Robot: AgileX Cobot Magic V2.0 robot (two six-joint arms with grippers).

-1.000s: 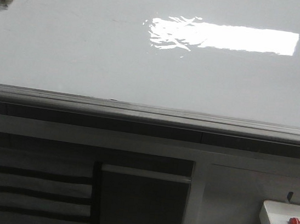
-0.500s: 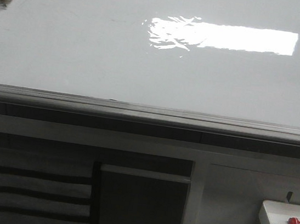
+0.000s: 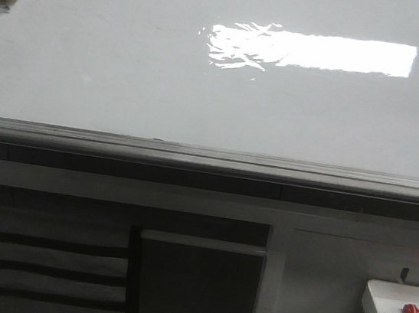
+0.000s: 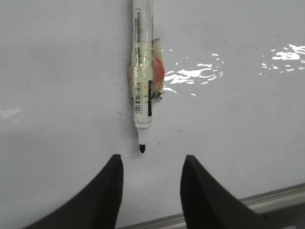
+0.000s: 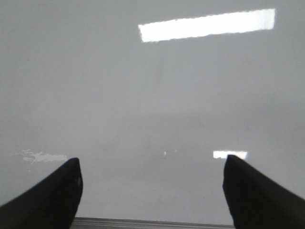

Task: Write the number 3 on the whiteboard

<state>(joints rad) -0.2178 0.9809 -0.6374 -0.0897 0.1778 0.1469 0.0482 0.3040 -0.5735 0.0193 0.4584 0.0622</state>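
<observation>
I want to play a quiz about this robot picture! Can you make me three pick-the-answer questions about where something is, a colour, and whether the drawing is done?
1. Where is the marker?
A. in the tray
B. against the whiteboard
C. on the floor

2. What colour is the marker's tip?
A. black
B. green
C. blue

3. Is a 3 written on the whiteboard?
A. yes, large
B. half drawn
C. none visible

Answers:
1 B, the left wrist view shows it against the white surface beyond the left gripper.
2 A, its point is dark black.
3 C, the board looks blank in every view.
</observation>
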